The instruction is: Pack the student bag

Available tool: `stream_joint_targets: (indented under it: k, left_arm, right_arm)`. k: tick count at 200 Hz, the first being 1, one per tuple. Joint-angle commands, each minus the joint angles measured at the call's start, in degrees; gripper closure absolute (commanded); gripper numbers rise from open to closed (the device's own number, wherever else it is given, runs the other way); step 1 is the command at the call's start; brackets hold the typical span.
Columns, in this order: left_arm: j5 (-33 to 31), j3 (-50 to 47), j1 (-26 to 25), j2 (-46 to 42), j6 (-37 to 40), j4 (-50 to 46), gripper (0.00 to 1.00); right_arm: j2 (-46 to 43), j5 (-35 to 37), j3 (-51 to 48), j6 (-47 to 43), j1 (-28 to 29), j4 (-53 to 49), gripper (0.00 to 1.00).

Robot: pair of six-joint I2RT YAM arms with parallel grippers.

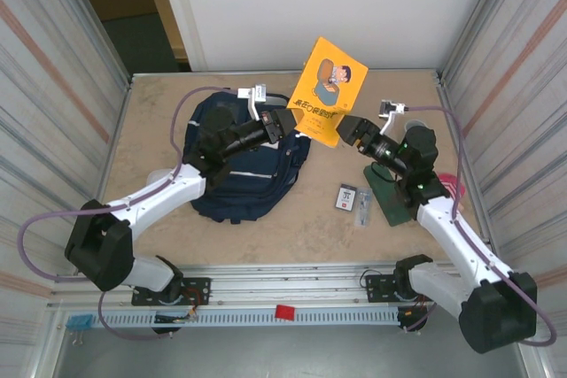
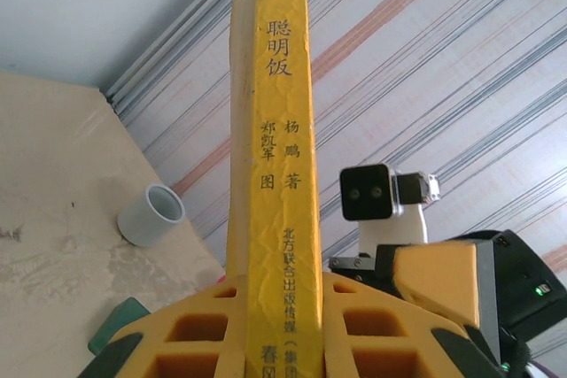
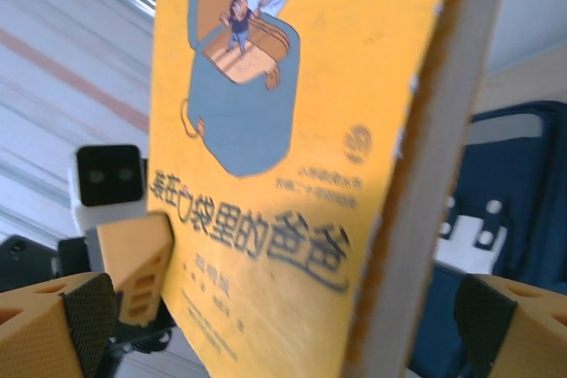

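Bag (image 1: pixel 252 185): navy fabric backpack with thin pale stripes and white patches near its top, lying flat on the tabletop (image 1: pixel 292 227) below and behind the left jaws, which clamp the spine of a yellow book (image 1: pixel 330 86); right jaws gape wide around the book's opposite edge.

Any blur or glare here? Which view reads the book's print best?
Left wrist: the spine print on the book is sharp, so it reads best here. Right wrist: the cover is close to the lens, its title and drawing are smeared, and the student bag behind is soft. Top external: even light, no glare, only faint shadows on the table.
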Motion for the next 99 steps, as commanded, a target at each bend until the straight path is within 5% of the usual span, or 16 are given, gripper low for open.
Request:
stream_joint_targets:
  k: [1, 74, 99]
  left_arm:
    - [2.2, 0.8, 0.0, -4.8, -1.8, 10.1, 1.00]
    - [4.9, 1.6, 0.0, -2.9, -3.5, 15.1, 1.00]
    - [3.0, 1.2, 0.0, -3.1, -1.2, 11.3, 1.00]
  right_arm:
    - [3.1, -3.6, 1.0, 6.4, 0.2, 11.9, 0.01]
    - [6.3, -9.5, 3.3, 7.4, 2.4, 16.0, 0.00]
    - [5.2, -11.8, 3.3, 6.4, 2.2, 17.5, 0.16]
